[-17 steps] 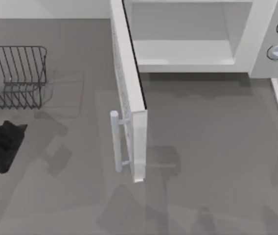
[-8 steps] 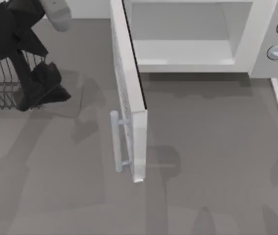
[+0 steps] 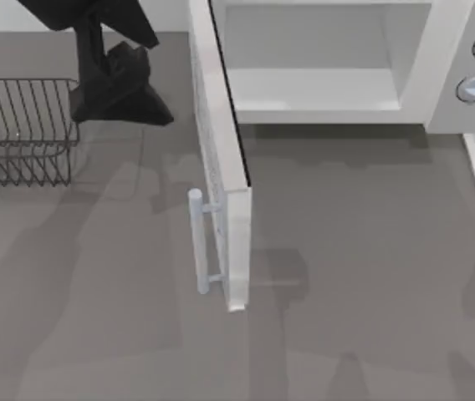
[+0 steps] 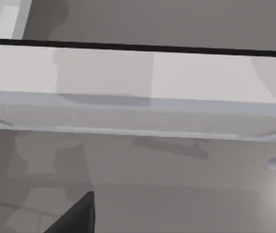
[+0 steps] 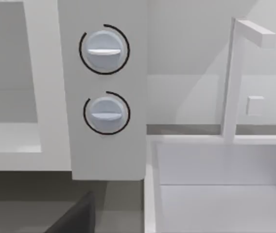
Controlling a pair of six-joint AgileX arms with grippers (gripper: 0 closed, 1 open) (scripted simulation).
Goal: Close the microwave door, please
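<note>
Left of the thick white microwave door (image 3: 221, 159), which juts wide open from the oven toward the table front, my left gripper (image 3: 120, 88), jaw state untellable, nears its outer face, and a high push could skid off.

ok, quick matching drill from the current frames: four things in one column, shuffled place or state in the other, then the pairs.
Things:
1. microwave door
2. wire rack
3. left claw
4. control knobs

Places/states:
A. table's left edge
B. swung open, edge toward the camera
C. between rack and door, on the door's outer side
D. stacked on the microwave's right panel

Pairs: 1-B, 2-A, 3-C, 4-D
</note>
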